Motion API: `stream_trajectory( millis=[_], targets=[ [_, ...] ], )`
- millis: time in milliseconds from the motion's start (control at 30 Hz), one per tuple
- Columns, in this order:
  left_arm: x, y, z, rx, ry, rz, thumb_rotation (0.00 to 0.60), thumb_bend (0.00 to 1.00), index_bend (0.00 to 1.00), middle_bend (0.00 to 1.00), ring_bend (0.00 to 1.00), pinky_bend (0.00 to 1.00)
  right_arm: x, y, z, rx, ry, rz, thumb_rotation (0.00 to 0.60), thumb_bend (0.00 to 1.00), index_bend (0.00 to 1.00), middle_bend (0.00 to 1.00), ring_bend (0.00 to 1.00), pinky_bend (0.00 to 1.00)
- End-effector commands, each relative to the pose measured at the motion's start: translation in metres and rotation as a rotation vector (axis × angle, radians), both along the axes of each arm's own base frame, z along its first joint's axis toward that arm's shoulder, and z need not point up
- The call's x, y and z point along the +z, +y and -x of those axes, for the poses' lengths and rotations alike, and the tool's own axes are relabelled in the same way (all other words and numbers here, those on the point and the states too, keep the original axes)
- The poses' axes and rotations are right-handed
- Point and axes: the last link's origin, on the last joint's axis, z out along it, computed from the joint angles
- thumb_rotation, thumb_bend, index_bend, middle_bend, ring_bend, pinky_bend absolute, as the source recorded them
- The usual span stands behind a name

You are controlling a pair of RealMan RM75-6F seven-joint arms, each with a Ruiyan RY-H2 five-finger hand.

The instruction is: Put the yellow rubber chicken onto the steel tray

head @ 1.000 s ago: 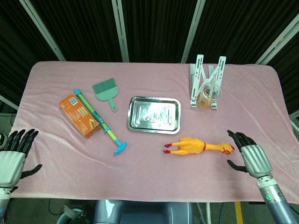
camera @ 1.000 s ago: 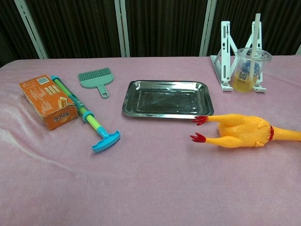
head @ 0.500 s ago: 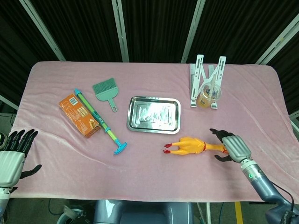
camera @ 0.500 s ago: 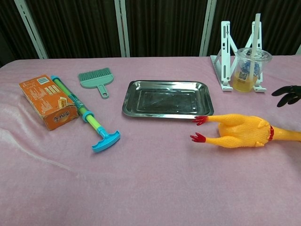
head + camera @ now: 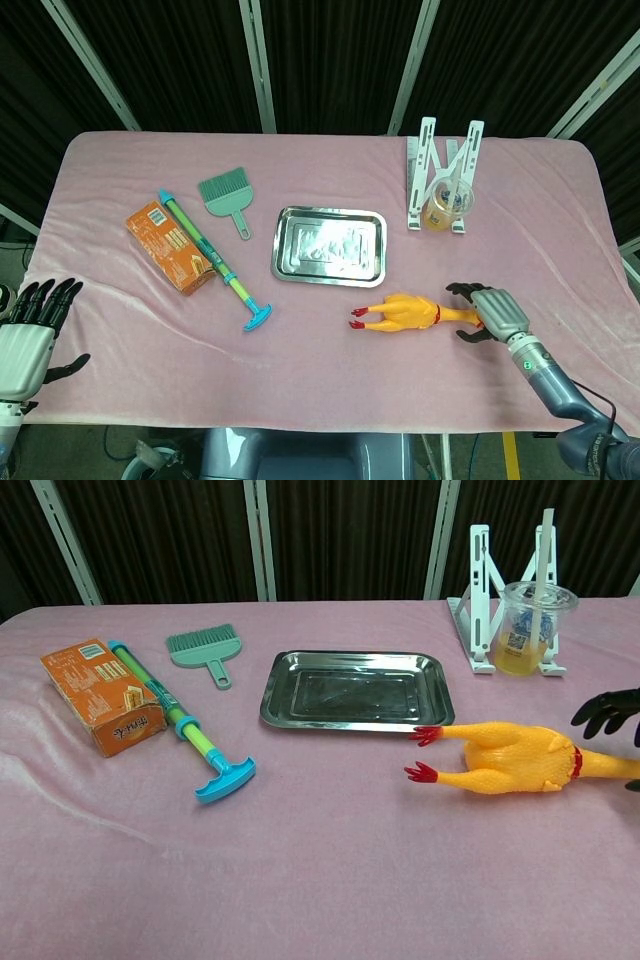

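I see the yellow rubber chicken [image 5: 410,312] lying on its side lower right of centre — red feet pointing left — just below the empty, shiny steel tray [image 5: 329,245] at centre.

Pink-clothed table [image 5: 540,210] with its load

Far right stands a white rack [image 5: 443,175] with a plastic cup [image 5: 447,203]; a steel tray [image 5: 329,246] lies mid-table, the yellow rubber chicken [image 5: 415,312] nearer; left lie a green brush [image 5: 228,193], water squirter [image 5: 215,262] and orange box [image 5: 170,247].

Each hand, left hand [image 5: 30,335] and right hand [image 5: 490,311], has a silver-grey back and black fingers
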Motion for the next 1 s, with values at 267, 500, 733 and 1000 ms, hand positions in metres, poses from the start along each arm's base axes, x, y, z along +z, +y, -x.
stream_trajectory(
  millis=[267,500,733,1000],
  targets=[
    [-0.001,-0.001,0.005,0.019,-0.002,0.004,0.6,0.0,0.01,0.06,0.0,0.0,-0.008,-0.005,0.007,-0.02,0.012,-0.006,0.6,0.26,0.37,0.35,0.35,0.44],
    [-0.003,0.0,0.005,0.023,-0.003,0.009,0.6,0.0,0.01,0.06,0.0,0.0,-0.014,-0.008,0.007,-0.015,-0.017,0.009,0.6,0.27,0.54,0.45,0.46,0.54],
    [-0.002,-0.001,0.006,0.026,-0.001,0.006,0.6,0.01,0.02,0.06,0.0,0.0,-0.018,-0.01,0.008,-0.014,-0.044,0.017,0.6,0.3,0.71,0.58,0.59,0.68],
    [-0.006,0.001,0.002,0.005,-0.023,0.035,0.6,0.0,0.03,0.06,0.0,0.0,-0.015,-0.008,0.005,-0.007,-0.104,0.009,0.6,0.34,0.88,0.7,0.72,0.82]
  ],
)
